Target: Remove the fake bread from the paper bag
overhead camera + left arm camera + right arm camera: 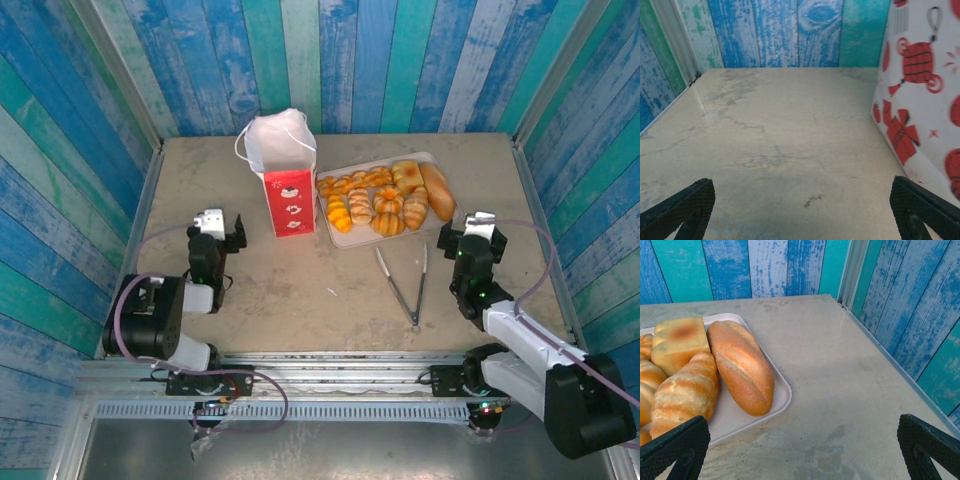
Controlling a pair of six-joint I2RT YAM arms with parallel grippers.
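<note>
Just beside paper bag (288,200), tray (344,241), perhaps touching.

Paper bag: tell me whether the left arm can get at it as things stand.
Probably yes. The left pincer is open, and the paper bag stands upright just ahead to its right, with bare table between them.

No word or number can be read anywhere: the bag (920,115), just right of the wide-set jaws of the left gripper (802,200), carries red pictures (917,62) and a grey striped patch (898,20) near its top, too blurred to make out.
</note>
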